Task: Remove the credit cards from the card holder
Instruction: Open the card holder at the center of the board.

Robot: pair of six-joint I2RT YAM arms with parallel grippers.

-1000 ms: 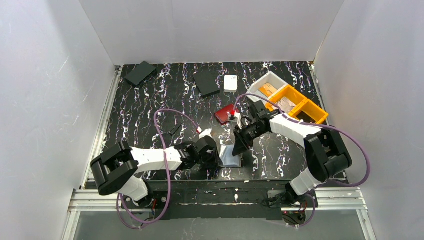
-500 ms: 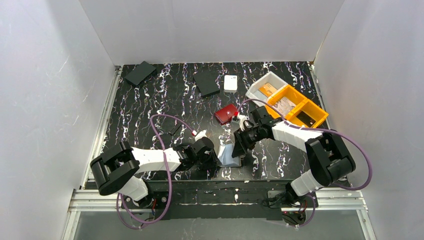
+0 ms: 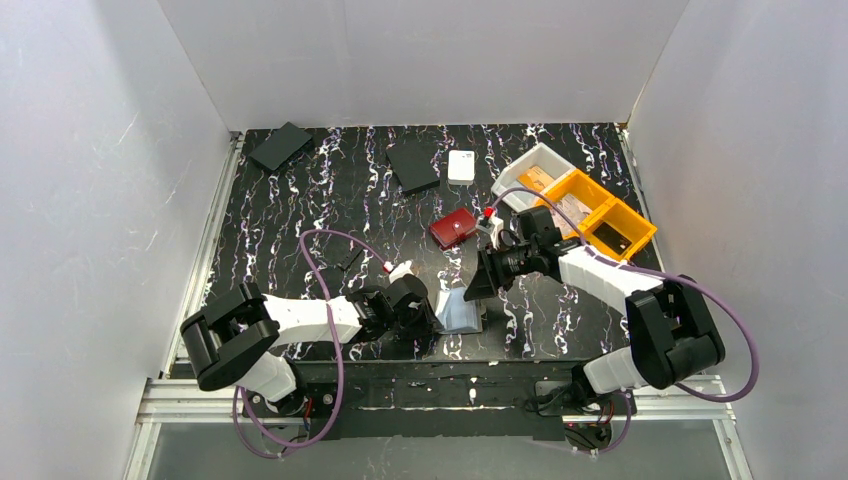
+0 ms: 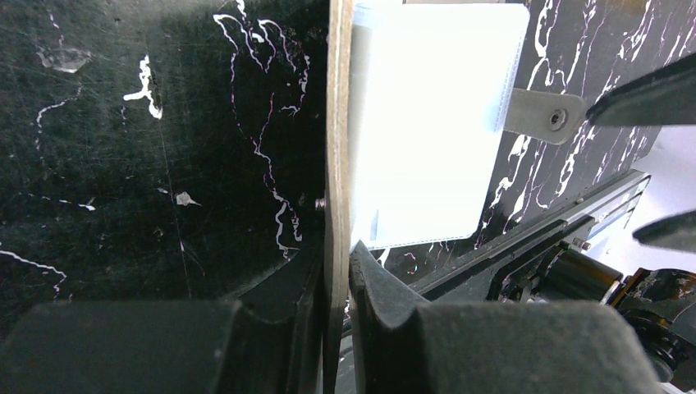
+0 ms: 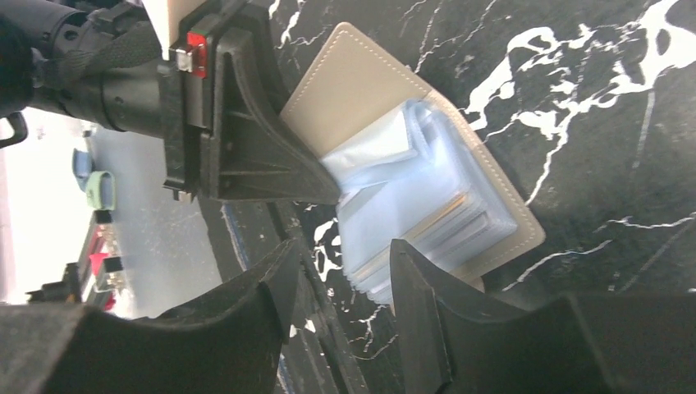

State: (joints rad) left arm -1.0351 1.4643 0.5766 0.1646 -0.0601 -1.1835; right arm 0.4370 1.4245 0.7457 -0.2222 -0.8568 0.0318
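Observation:
The grey card holder (image 3: 462,313) lies open near the table's front edge. My left gripper (image 4: 338,264) is shut on one of its covers (image 4: 336,148), holding that cover upright on edge. The other cover (image 5: 353,82) lies flat with a stack of clear sleeves (image 5: 414,205) fanned on it; its closure tab (image 4: 542,115) sticks out. The credit cards are mostly hidden in the sleeves; only a thin orange-brown edge (image 5: 431,228) shows. My right gripper (image 5: 345,275) is open just above the sleeves' near corner, gripping nothing.
A dark red case (image 3: 453,227) lies behind the holder. Two flat black squares (image 3: 280,146) (image 3: 413,165) and a small white box (image 3: 461,166) sit at the back. A white bin (image 3: 533,172) and a yellow bin (image 3: 595,210) stand at the back right.
My right gripper's jaws have widened and the gripper has moved up slightly, the tips easing back from the holder. The left gripper keeps its hold on the cover.

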